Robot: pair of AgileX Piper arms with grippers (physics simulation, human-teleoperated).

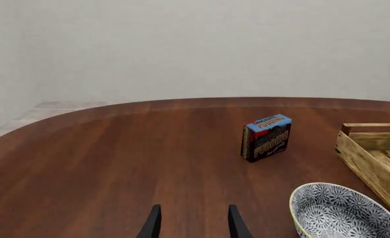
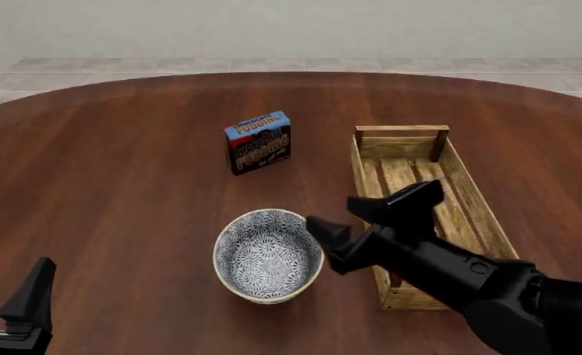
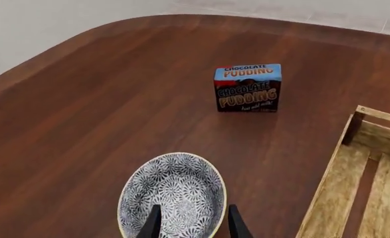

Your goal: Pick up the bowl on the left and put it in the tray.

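So the right arm comes in from the lower right of the front view, black and chunky, stretched forward and to the left across the near end of the tray (image 2: 465,194); its wrist sits over the crate's near left corner and the right gripper (image 2: 360,222) pokes out just beside the bowl's right edge; the two fingers are clearly spread apart with nothing between them, and I can't tell from the front view whether the nearer finger actually touches the rim or just hangs above it; in the right wrist view the fingertips (image 3: 153,220) straddle a bit of the bowl's near rim, so it's lined up over that edge, holding nothing; the left arm is way back at the lower left corner of the front view, only the left gripper (image 2: 9,292) showing, fingers pointing up and apart, well away from everything; left wrist view shows the same, two prongs with a gap and only bare table (image 2: 113,163) between them; the bowl (image 2: 268,255) sits upright on the wood, on the near half of the table, just left of the tray and not in it, blue-grey floral inside facing up; the pudding box (image 2: 258,142) stands upright further back, apart from both, left of the crate's far end.
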